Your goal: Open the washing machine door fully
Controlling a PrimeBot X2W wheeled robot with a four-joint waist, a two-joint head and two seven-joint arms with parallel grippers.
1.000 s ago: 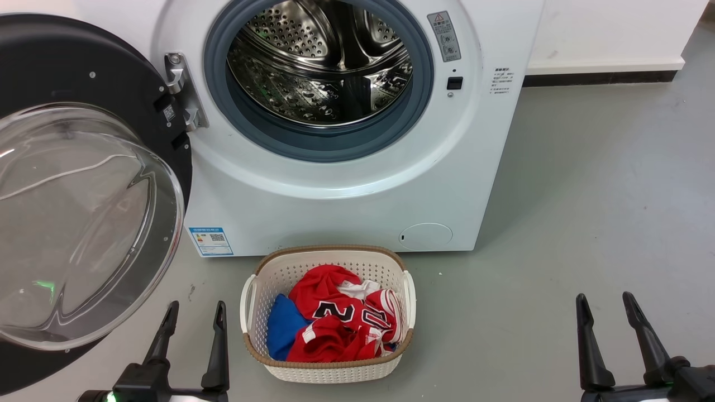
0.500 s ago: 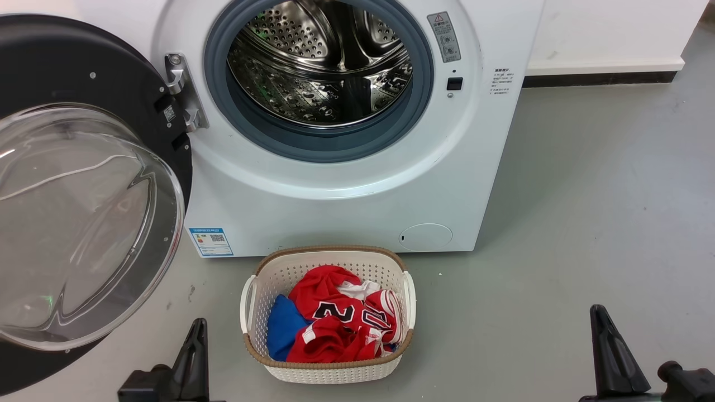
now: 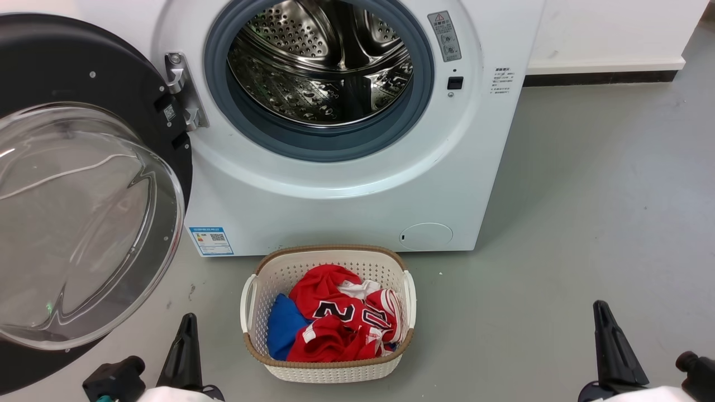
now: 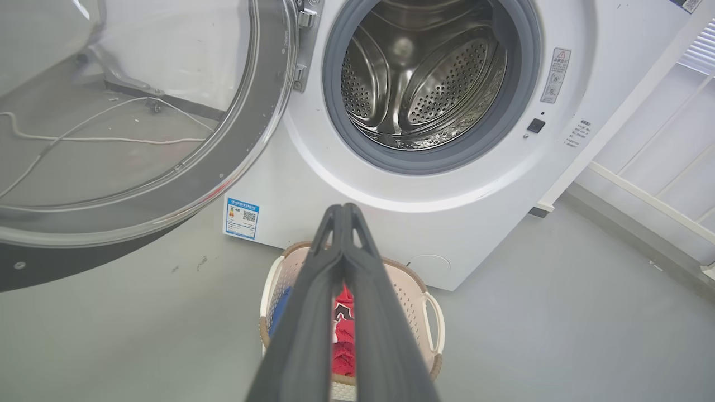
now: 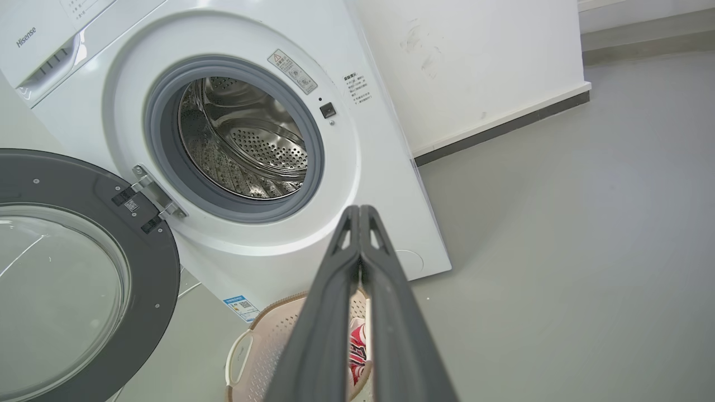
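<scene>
The washing machine door [image 3: 84, 61] is a black ring around a bulging clear glass bowl [image 3: 84, 223]. It stands swung wide to the left of the white machine [image 3: 335, 195] on its hinge [image 3: 181, 92]. The grey-ringed steel drum mouth [image 3: 318, 61] is uncovered. The door also shows in the left wrist view [image 4: 262, 128] and the right wrist view [image 5: 151, 268]. My left gripper [image 3: 189, 319] is low, just right of the door's lower rim and apart from it, shut on nothing [image 4: 342, 207]. My right gripper [image 3: 600, 306] is far right over the floor, shut and empty [image 5: 359, 209].
A white lattice basket [image 3: 327, 252] with red and blue clothes [image 3: 335, 318] sits on the grey floor in front of the machine, between my grippers. A white wall with a dark skirting [image 3: 603, 78] runs behind on the right. Open floor [image 3: 586, 195] lies to the right.
Both grippers have gone from open to shut and dropped lower in the head view. The door, the basket and the machine have not moved.
</scene>
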